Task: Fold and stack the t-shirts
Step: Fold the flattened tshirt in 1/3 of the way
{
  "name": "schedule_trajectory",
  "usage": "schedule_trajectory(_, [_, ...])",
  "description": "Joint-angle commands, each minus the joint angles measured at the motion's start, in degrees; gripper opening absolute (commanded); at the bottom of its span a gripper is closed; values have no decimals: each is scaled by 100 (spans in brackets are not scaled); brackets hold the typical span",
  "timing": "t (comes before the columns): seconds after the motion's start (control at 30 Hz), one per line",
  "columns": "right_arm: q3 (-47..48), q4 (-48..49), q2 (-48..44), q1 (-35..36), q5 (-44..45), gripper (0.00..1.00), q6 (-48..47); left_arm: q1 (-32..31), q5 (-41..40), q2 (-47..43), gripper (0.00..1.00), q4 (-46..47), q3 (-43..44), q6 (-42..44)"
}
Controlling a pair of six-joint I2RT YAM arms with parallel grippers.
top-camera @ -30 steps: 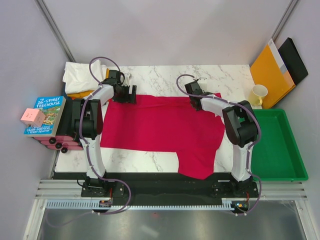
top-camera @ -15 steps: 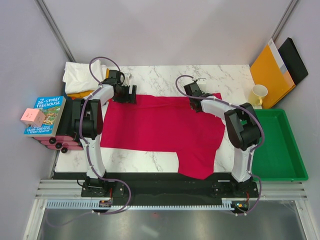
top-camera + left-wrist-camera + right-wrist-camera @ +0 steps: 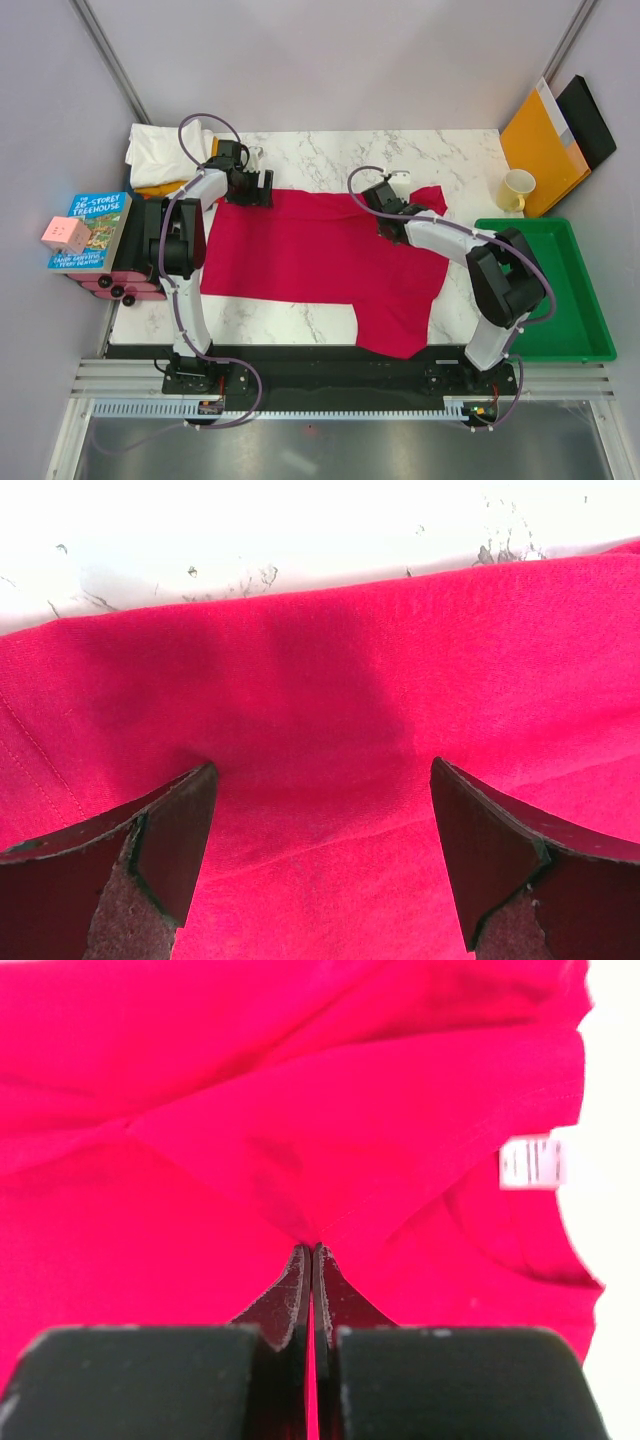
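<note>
The large crimson t-shirt (image 3: 310, 255) lies spread on the marble table (image 3: 330, 150). My left gripper (image 3: 262, 188) hangs open over its far left edge. In the left wrist view, red cloth (image 3: 320, 680) fills the space between the wide-apart fingers (image 3: 170, 830), and my left gripper (image 3: 322, 810) holds nothing. My right gripper (image 3: 384, 226) is shut on a pinch of the shirt's far right part. The right wrist view shows the cloth (image 3: 200, 1210) tented up into the closed right gripper (image 3: 311, 1250), with a white label (image 3: 530, 1163) to the right. White (image 3: 165, 150) and orange (image 3: 155, 188) t-shirts sit piled at the far left corner.
A green tray (image 3: 545, 300) stands at the right, beyond it a cream mug (image 3: 517, 188), an orange envelope (image 3: 540, 145) and a black folder (image 3: 590, 120). A book (image 3: 90, 230) with a pink cube (image 3: 62, 233) lies on a red drawer box at the table's left edge.
The right gripper closed on the shirt's far edge and drew it nearer and leftward, rumpling the cloth; its elbow swung out to the right. The left arm has not moved.
</note>
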Motion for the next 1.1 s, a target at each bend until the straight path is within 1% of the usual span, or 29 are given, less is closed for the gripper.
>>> schedule_trajectory(0.0, [-267,-160,-363,324,40,0,365,31,103,92,94,-92,-76,-41])
schedule_trajectory(0.17, [-399,-301,-495,790,67,0,681,31,120,101,94,-84,-103,-41])
schedule_trajectory(0.37, [-399,-450,-530,1177,128,0,937,31,129,127,94,-92,-103,-59])
schedule_trajectory(0.83, [-399,-661,-539,1327,225,0,1148,22,155,162,94,-84,-103,-59])
schedule_trajectory(0.93, [-356,-766,-303,1336,-20,1,1139,22,138,154,94,-84,-103,-50])
schedule_trajectory(0.97, [-329,-845,-232,1362,-21,7,1217,22,129,154,94,-101,-94,-59])
schedule_trajectory(1.0, [-337,-872,-222,1371,22,19,1236,22,129,136,94,-92,-76,-50])
schedule_trajectory(1.03, [-372,-864,-275,1371,93,23,1279,22,129,127,94,-101,-76,-50])
schedule_trajectory(1.07, [-399,-846,-345,1380,145,33,1323,22,129,119,94,-92,-67,-50])
